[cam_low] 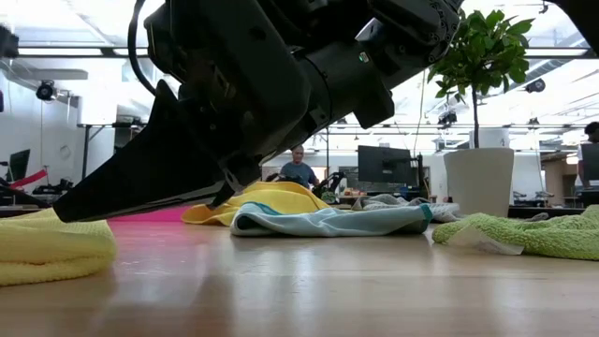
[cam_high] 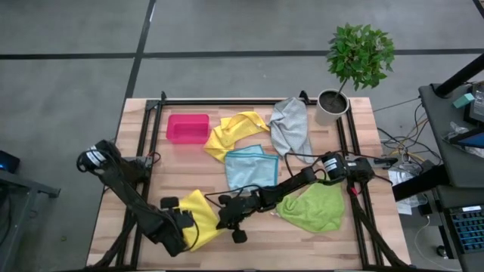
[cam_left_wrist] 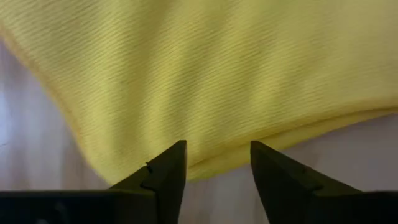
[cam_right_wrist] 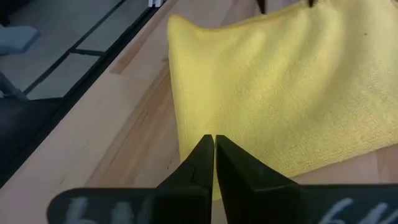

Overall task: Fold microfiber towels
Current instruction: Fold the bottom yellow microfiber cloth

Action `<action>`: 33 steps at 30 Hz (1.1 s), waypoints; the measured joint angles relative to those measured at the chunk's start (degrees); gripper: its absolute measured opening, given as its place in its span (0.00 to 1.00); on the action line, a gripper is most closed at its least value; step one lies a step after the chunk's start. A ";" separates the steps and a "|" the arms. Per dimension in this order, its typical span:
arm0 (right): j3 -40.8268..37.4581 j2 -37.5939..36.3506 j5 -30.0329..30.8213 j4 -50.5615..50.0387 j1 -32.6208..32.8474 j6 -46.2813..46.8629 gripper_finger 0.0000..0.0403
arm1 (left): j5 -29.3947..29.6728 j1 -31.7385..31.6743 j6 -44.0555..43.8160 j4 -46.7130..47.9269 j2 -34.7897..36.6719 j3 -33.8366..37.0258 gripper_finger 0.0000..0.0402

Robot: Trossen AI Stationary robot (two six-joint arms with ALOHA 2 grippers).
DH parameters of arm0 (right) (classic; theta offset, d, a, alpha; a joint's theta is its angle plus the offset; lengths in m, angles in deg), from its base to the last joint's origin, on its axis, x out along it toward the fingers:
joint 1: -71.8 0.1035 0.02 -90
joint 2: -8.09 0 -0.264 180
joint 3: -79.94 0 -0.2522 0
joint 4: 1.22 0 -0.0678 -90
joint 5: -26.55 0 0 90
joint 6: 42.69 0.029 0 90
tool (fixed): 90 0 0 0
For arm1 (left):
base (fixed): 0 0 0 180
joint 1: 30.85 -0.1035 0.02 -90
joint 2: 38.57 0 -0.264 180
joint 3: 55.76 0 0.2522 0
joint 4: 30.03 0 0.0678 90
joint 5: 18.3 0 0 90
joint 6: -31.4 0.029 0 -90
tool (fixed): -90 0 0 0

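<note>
Progress early: one yellow towel (cam_high: 200, 219) folded, lower left of frame, left fingers (cam_left_wrist: 214, 171) parted, holding nothing; right fingers (cam_right_wrist: 214, 165) shut on that towel's corner. Other four towels (cam_high: 249, 166) unfolded mid-table.

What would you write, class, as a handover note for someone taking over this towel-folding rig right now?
Left gripper: open, at the folded yellow towel near the table's front edge.
Right gripper: shut, pinching that towel's corner.
Done: this yellow towel looks folded.
Left: second yellow towel, light blue towel, grey towel and lime green towel lie crumpled. Pink bin is empty.
</note>
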 joint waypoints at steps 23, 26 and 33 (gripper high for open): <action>-0.02 0.00 0.08 -0.64 -0.11 0.36 0.02 | -0.81 -0.13 2.64 0.04 -1.77 0.38 0.44; -0.03 0.00 0.07 -0.63 -0.11 0.36 0.02 | -2.34 -0.10 3.24 0.62 -1.72 -0.24 0.44; -0.04 0.00 0.08 -0.61 -0.11 0.36 0.02 | -1.60 -0.11 6.03 0.45 -1.46 -0.57 0.44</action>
